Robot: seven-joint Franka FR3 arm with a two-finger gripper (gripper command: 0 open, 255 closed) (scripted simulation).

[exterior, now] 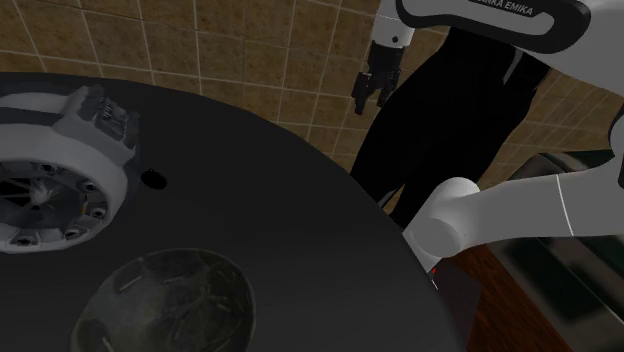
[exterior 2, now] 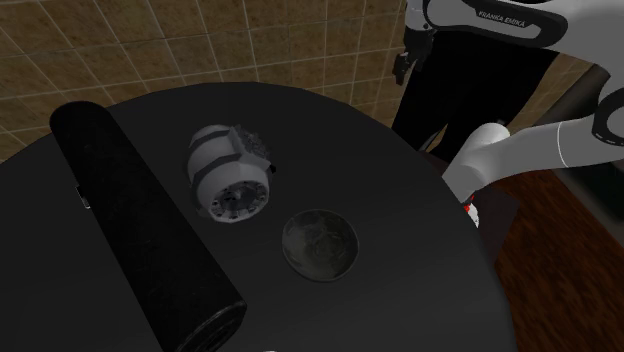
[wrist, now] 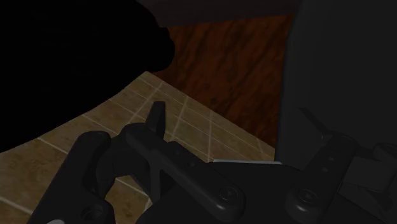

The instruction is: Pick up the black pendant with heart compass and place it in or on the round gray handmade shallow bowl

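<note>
A small black pendant [exterior: 152, 179] lies flat on the round black table [exterior: 300, 250], just beside a white cylindrical device. The shallow dark grey bowl [exterior: 165, 300] [exterior 2: 320, 243] stands on the table nearer the front edge in the shoulder view. My black gripper [exterior: 371, 98] [exterior 2: 404, 68] hangs high beyond the table's far rim, over the tiled floor and far from both pendant and bowl. Its fingers stand apart with nothing between them. In the wrist view the gripper [wrist: 233, 118] looks down at tiles and wooden floor.
A white and grey cylindrical device [exterior: 55, 165] [exterior 2: 230, 175] lies on the table next to the pendant. A long black roll [exterior 2: 140, 220] lies across the table at the second exterior view's left. A tall black shape [exterior: 450, 120] stands behind the gripper.
</note>
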